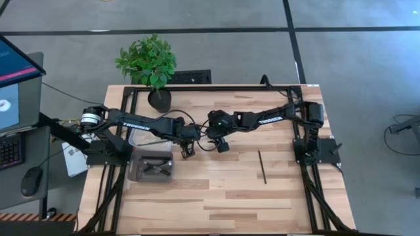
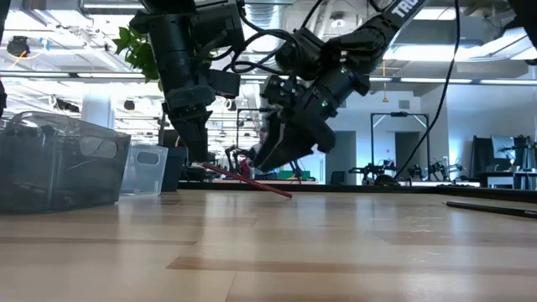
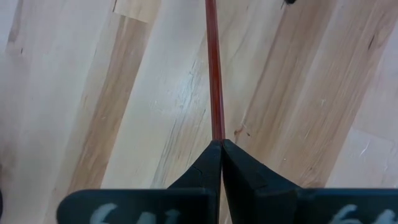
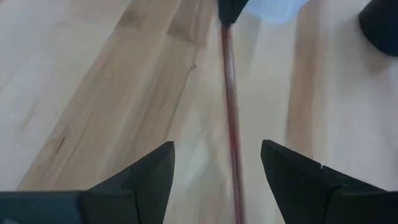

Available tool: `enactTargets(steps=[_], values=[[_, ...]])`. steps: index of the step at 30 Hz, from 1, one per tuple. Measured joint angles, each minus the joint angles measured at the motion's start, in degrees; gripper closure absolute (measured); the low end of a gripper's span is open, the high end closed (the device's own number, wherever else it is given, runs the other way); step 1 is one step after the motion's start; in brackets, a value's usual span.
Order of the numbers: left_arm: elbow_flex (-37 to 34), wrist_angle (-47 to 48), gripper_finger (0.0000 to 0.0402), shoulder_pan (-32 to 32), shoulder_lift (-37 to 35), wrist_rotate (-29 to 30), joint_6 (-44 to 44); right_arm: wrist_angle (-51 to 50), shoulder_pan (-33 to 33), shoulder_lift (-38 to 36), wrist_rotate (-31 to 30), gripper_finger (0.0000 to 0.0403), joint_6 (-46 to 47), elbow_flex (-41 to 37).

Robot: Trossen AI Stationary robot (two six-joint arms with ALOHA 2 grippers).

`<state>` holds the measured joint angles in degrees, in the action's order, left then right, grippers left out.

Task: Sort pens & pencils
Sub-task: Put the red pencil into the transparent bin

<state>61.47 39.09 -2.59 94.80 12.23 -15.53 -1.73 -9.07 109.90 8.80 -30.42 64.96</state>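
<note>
A thin black pen (image 1: 262, 166) lies alone on the wooden table (image 1: 223, 196) at about 4 o'clock. At 9 o'clock sit two clear bins (image 1: 151, 165). In the middle, the left pincer (image 3: 221, 149) is squeezed tight on a red pencil (image 2: 247, 180), tilted with one end touching the table. The right pincer (image 4: 216, 163) hangs just beside it, fingers wide apart, the pencil running between them. At 11 o'clock stands a potted plant (image 1: 149, 65).

You see a potted plant (image 1: 148, 64) at the far tabletop (image 1: 216, 196) edge, and beside it two clear bins (image 2: 59, 159).
</note>
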Motion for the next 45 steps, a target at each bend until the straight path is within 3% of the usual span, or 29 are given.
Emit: enactTargets(steps=[12,22,27,45], values=[[0.0,-0.3,0.0401,0.0,0.0,-0.5,0.0,6.2,-0.5,5.7,-3.1,0.0146,0.0,0.9],[0.0,-0.7,0.0401,0.0,0.0,-0.5,0.0,5.7,-0.8,5.7,-2.9,0.0268,-0.1,0.9],[0.0,-0.9,0.0401,0.0,0.0,-0.5,-0.1,6.0,-0.8,5.7,-2.9,0.0306,-0.1,0.9],[0.0,-3.4,0.0402,0.0,0.0,-0.4,1.5,5.4,-0.8,5.7,-2.8,0.0332,-1.2,0.9]])
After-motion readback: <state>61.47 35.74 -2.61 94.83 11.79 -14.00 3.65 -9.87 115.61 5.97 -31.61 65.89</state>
